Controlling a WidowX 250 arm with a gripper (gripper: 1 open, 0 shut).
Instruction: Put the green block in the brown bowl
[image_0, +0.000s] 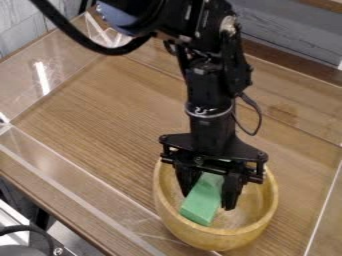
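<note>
The brown bowl (266, 212) sits at the table's near edge, right of centre. The green block (203, 203) leans tilted inside it, lower end toward the bowl's front wall. My gripper (213, 196) points down into the bowl and straddles the block. Its left finger is beside the block, and a strip of bare wood shows between the block and the right finger. The jaws look open, not pinching the block. The block's upper end is partly hidden behind the gripper body.
The wooden tabletop (120, 110) stretches to the left and behind the bowl. A clear plastic wall (54, 165) runs along the table's left and front edges. A black cable (251, 112) hangs beside the arm.
</note>
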